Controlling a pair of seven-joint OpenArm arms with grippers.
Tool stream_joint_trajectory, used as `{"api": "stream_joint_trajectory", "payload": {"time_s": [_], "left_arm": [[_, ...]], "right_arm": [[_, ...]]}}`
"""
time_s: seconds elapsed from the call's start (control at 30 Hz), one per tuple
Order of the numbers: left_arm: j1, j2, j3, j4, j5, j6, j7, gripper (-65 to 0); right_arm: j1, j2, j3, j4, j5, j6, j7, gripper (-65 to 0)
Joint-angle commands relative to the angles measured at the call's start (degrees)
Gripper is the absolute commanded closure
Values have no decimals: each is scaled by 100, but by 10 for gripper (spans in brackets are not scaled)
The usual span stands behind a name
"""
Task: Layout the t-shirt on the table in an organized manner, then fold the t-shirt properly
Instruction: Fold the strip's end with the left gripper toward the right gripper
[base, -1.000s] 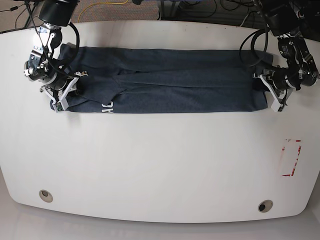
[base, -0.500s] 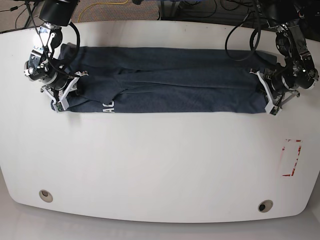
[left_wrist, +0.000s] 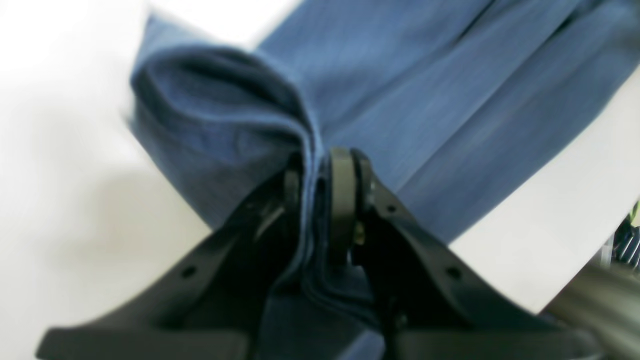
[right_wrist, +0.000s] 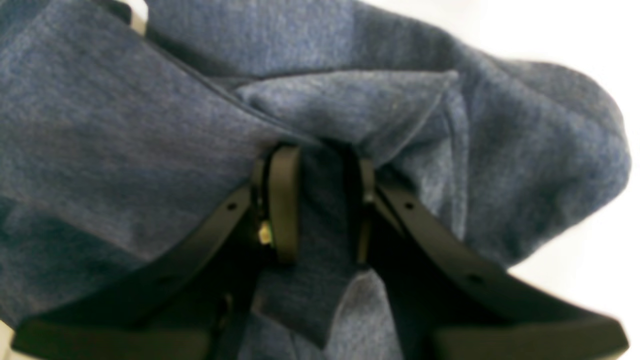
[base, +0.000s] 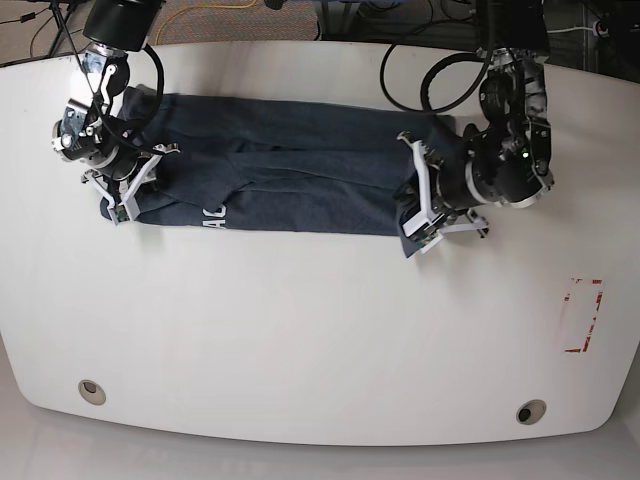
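Left tool (left_wrist: 327, 210): clamped on t-shirt (base: 320, 205) end, now carried inward, strip shortened | Right tool (right_wrist: 320, 210): astride cloth, grip unclear | T-shirt: along counter's (base: 300, 340) far side | Fold apparently underway

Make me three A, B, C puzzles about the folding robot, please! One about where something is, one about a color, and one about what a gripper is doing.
1. In the base view, where is the white lettering on the t-shirt?
A) near the right gripper
B) near the left gripper
C) midway between them

2. What color is the tabletop?
A) green
B) white
C) brown

3. What is the left gripper doing?
A) pinching t-shirt cloth
B) waving with nothing in it
C) resting on a grommet hole

1: A, the white lettering on the t-shirt sits close to the right gripper.
2: B, the tabletop looks plain white around the shirt.
3: A, cloth runs up between the fingers of the left gripper.
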Motion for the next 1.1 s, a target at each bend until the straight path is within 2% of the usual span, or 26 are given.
{"api": "stream_joint_trajectory", "payload": {"time_s": [0.0, 0.23, 0.4, 0.77, 0.83, 1.0, 1.07], "left_arm": [[-186, 230, 186, 100, -25, -3, -50, -42], [-406, 792, 749, -93, 564, -3, -77, -43], [-485, 1047, 810, -445, 749, -3, -77, -43], [-494, 1214, 828, -744, 775, -3, -270, -49], [-494, 1223, 828, -752, 775, -3, -279, -83], [-529, 1319, 1057, -849, 767, -3, -261, -250], [-591, 1319, 1171, -840, 749, -3, -261, -272]], "right_arm": [[14, 42, 13, 47, -61, 10, -124, -138], [23, 33, 13, 47, -61, 10, -124, -138], [23, 33, 13, 55, -61, 10, -124, -138], [23, 33, 13, 55, -44, 10, -124, -138], [14, 33, 13, 55, -44, 10, -124, -138], [6, 33, 13, 55, -44, 10, -124, -138], [6, 33, 13, 55, -53, 10, -124, -138]]}}
